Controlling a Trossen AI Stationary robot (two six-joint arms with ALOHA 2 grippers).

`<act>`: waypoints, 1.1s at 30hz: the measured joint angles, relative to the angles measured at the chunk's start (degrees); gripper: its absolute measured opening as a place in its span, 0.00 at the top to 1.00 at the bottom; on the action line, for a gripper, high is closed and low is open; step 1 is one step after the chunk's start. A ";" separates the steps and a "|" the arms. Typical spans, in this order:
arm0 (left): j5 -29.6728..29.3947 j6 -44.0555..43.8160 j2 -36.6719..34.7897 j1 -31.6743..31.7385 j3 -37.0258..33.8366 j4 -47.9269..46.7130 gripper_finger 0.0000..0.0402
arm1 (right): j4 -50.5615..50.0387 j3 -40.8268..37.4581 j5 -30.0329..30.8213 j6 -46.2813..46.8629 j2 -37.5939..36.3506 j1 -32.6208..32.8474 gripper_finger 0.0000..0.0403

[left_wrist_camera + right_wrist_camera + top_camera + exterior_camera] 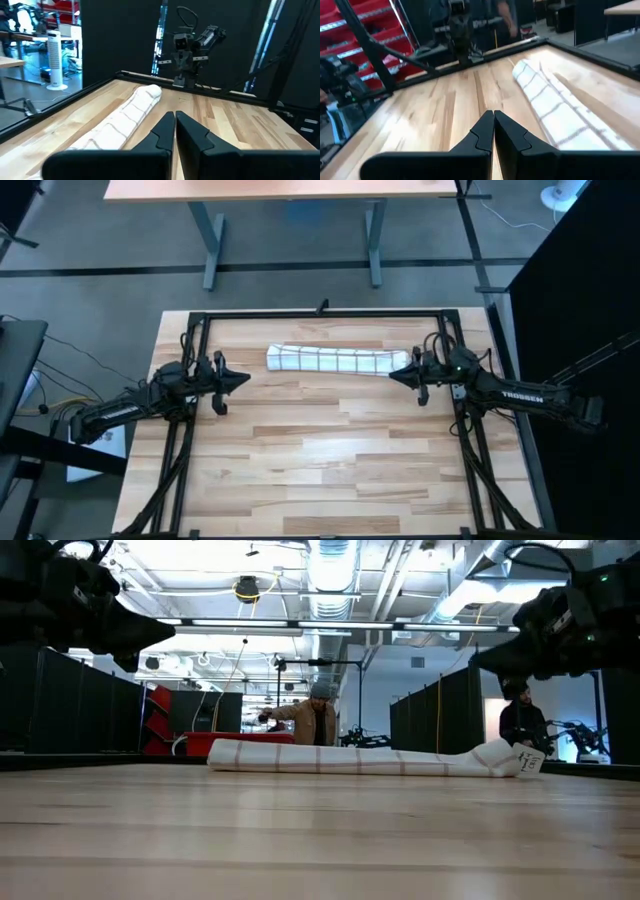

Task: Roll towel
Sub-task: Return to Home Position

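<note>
The towel, white with a thin dark grid, lies rolled into a long roll along the table's far part, running left to right; it also shows in the low view with a small white tag at its right end. My left gripper hovers shut off the roll's left end, clear of it. My right gripper hovers shut by the roll's right end, on its near side. In the wrist views the towel lies beside the shut fingers.
A black frame runs around the table's far edge and sides. Bare wood spreads over the near half. Beyond the table stand two people and red shelving. A desk stands behind the far edge.
</note>
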 joint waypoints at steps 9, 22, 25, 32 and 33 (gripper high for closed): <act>-2.53 -4.24 0.00 0.00 -0.09 -0.53 1.00 | -3.14 -0.02 -0.50 -4.87 0.11 0.00 1.00; -2.70 -3.32 5.28 0.00 -0.11 -0.61 1.00 | -5.96 -0.02 -0.50 -6.41 0.09 0.00 1.00; -2.70 -3.93 6.80 0.00 -0.11 -0.62 1.00 | -5.98 -0.02 -0.50 -6.29 0.09 0.00 1.00; -1.50 -2.45 7.81 0.00 -0.15 -0.32 1.00 | -9.56 -0.02 -0.52 -2.41 0.09 0.08 1.00; -0.66 -1.84 7.58 0.00 -0.15 -0.06 1.00 | -9.70 -0.02 -0.52 -1.05 0.11 0.27 1.00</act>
